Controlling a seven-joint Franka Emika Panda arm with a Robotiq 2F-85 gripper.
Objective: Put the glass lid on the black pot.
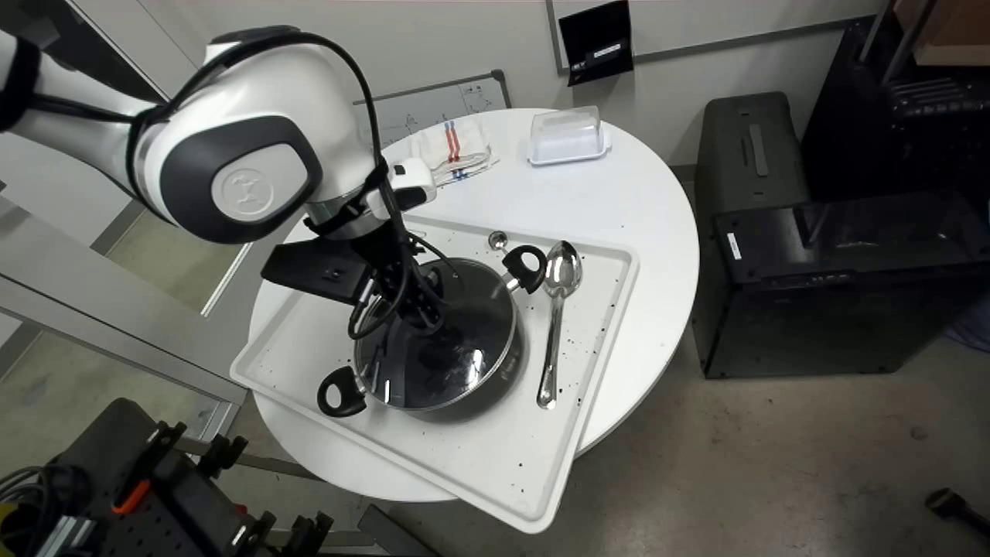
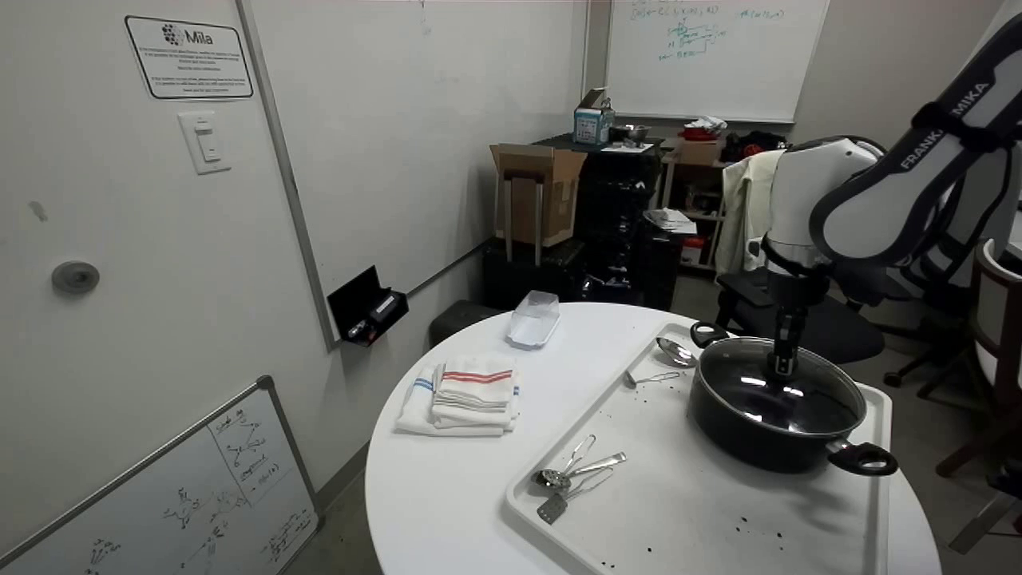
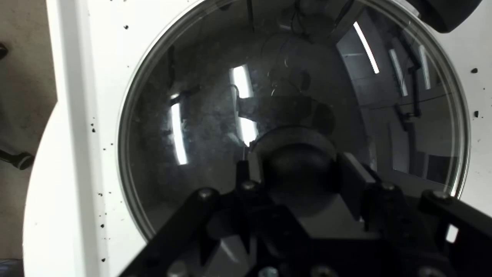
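The glass lid (image 1: 476, 333) lies over the black pot (image 1: 504, 375), and its metal rim meets the pot's rim with no gap that I can see. In an exterior view the lid (image 2: 742, 379) looks level on the pot (image 2: 738, 435). My gripper (image 2: 785, 363) points straight down at the lid's centre. In the wrist view the gripper (image 3: 300, 165) has a finger on each side of the dark knob (image 3: 298, 152), and both fingers appear to touch it. The knob's lower part is dark and partly hidden by the fingers. The pot's interior shows only dimly through the glass.
The pot stands on a white tray (image 1: 479, 472) on a round white table (image 1: 657, 232). A large spoon (image 1: 553, 333) lies beside the pot. Several small utensils (image 2: 571, 483) lie in a tray corner. Folded towels (image 2: 475, 391) and a clear-lidded dish (image 2: 533, 321) stand beyond the tray.
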